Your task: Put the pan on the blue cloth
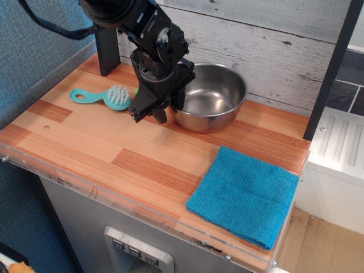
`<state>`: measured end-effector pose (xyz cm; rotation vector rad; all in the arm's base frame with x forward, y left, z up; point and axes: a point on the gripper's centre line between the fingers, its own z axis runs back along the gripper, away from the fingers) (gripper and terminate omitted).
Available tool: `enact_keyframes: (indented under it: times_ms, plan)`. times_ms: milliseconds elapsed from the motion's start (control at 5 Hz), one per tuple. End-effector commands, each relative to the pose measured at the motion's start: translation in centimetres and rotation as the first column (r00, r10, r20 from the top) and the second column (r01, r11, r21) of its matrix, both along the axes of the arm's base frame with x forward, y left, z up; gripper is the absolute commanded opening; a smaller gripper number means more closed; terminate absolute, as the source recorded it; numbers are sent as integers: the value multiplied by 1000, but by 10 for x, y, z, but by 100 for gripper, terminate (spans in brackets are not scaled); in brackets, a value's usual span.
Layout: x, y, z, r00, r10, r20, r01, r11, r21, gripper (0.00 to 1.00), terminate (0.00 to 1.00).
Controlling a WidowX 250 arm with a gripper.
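Note:
The pan (215, 98), a round, deep, shiny steel bowl, stands at the back middle of the wooden counter, against the plank wall. My black gripper (169, 108) reaches down over its left rim, one finger outside the wall and one inside the bowl, with the jaws drawn in on the rim. The blue cloth (245, 196), a flat square terry towel, lies at the front right corner of the counter, apart from the pan and in front of it to the right.
A teal brush (101, 97) with white bristles lies left of the gripper. A dark post (107, 54) stands at the back left and another (333, 68) at the right edge. A clear strip (91, 190) runs along the counter's front edge.

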<state>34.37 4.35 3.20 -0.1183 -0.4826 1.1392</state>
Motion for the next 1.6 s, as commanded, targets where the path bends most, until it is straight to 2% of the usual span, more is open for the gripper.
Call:
enact_keyframes:
  times_ms: [0,400,800,1200,1400]
  plan:
    - [2,-4,28,999,-15,48,15,1000,9,0,0]
    - [1,-11,33,998,-30,55,31,1000,-7,0,0]
    - [-3,-19,61,995,-47,93,46,999,15,0,0]
    - [-24,-66,82,983,-132,127,131,991,17,0,0]
    - [-40,-95,85,976,-177,129,178,984,8,0,0]
